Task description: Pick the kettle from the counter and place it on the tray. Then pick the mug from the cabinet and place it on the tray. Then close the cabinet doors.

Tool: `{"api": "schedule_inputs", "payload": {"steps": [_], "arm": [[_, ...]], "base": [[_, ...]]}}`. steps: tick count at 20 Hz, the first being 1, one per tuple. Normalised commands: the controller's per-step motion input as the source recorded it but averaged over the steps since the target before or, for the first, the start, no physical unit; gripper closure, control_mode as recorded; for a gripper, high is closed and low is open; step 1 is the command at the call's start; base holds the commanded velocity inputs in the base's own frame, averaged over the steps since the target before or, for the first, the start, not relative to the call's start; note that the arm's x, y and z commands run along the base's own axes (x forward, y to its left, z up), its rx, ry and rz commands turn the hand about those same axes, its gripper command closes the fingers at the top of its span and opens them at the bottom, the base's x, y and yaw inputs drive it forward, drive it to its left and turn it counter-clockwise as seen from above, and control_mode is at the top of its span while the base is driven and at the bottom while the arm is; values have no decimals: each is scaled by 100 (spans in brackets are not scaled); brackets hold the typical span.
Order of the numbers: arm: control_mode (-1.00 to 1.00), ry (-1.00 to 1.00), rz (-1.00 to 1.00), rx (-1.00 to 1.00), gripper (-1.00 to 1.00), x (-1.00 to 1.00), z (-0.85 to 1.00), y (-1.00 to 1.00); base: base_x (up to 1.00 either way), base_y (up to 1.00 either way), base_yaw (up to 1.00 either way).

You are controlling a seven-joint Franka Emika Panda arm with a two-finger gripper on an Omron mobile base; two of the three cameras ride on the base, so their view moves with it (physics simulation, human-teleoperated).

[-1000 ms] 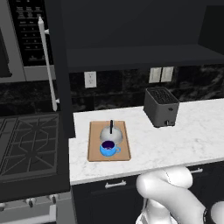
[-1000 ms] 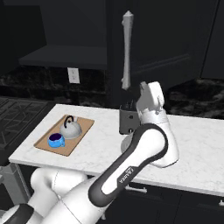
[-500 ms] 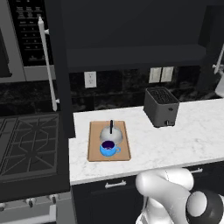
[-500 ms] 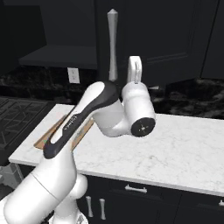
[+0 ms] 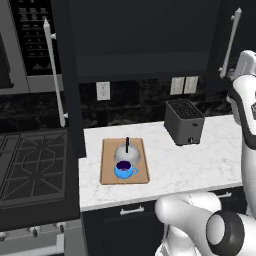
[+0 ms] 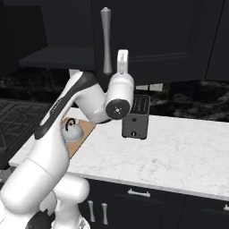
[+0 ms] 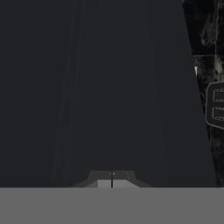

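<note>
Sitting on wood tray (image 5: 108, 175): domed silver kettle (image 5: 128, 153), round blue mug (image 5: 123, 170) touching in front.
Gripper (image 7: 111, 181) fingers pinched together, empty, facing flat black door (image 7: 122, 87); marbled counter (image 5: 200, 162) bare between tray and boxy toaster (image 5: 184, 121).

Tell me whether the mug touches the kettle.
Cannot tell. In the left base view the mug sits right against the kettle on the tray, with no visible gap, but contact is unclear.
</note>
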Motion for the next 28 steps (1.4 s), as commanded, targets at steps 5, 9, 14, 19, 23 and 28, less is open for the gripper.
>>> {"api": "schedule_inputs", "payload": {"steps": [5,9,14,19,23,28], "arm": [[-100,14,-3,0,100,79,2,48],[-100,4,-4,0,100,74,0,36],[-100,0,-4,2,100,71,0,17],[-100,0,-4,3,100,85,0,16],[-100,1,-4,1,100,83,0,15],[-100,5,-3,1,100,94,0,11]], "base": [[0,0,0],[0,0,0],[0,0,0],[0,0,0],[0,0,0],[0,0,0]]}}
